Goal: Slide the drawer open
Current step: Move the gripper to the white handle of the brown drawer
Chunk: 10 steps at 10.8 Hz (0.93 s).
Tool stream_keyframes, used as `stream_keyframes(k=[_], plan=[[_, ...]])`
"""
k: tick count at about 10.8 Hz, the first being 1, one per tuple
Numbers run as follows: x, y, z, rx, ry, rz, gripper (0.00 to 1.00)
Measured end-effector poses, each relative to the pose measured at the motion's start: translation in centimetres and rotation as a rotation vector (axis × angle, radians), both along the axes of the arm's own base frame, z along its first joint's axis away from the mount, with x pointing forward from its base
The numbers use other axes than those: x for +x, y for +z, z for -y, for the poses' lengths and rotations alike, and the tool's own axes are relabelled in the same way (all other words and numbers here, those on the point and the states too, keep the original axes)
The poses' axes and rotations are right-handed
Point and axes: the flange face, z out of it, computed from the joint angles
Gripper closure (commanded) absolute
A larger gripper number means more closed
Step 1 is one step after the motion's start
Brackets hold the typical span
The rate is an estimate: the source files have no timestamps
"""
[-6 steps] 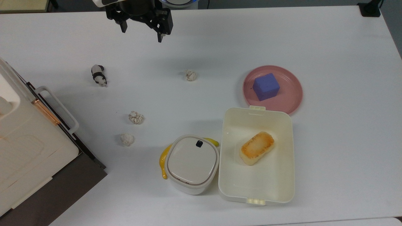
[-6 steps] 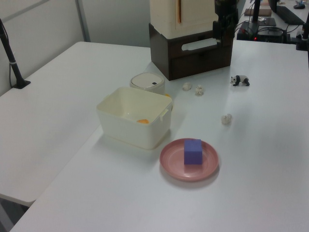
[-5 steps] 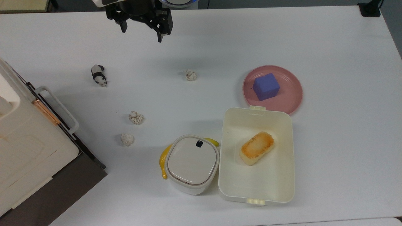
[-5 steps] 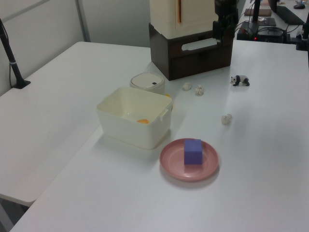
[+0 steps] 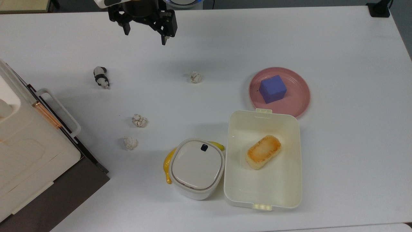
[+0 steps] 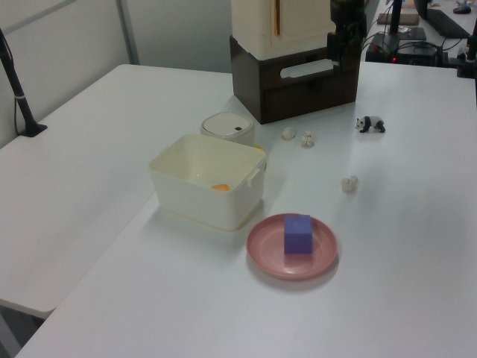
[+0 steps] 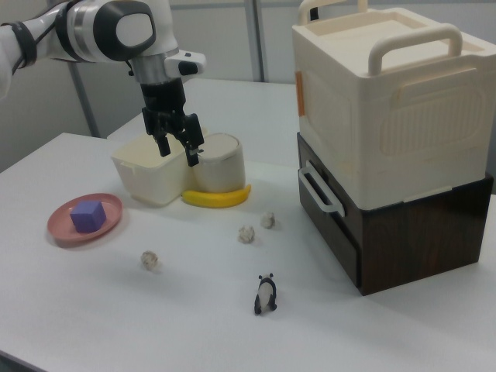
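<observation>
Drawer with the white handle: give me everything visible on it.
The drawer is dark brown, wood-look, in the lower part of a stacked unit under a cream-white plastic box. A white U-shaped bar handle runs across its front. It looks shut or nearly so, front about flush with the dark body. It sits at the top view's left table edge. Nothing touches it; the gripper hangs open well away, above the table.

White arm (image 7: 101,31), black pincer (image 7: 177,149)
</observation>
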Motion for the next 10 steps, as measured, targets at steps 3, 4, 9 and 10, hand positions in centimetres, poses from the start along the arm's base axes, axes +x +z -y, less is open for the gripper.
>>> stream_keyframes(k=[3,4,9,10], plan=[[0.1,0.0,0.0,-0.001,0.001,0.008,0.0],[0.2,0.1,0.0,0.0,0.023,0.016,0.01],[1.1,-0.7,6.0,-0.027,0.498,0.034,0.07],[1.8,-1.7,8.1,-0.056,0.578,0.054,0.09]])
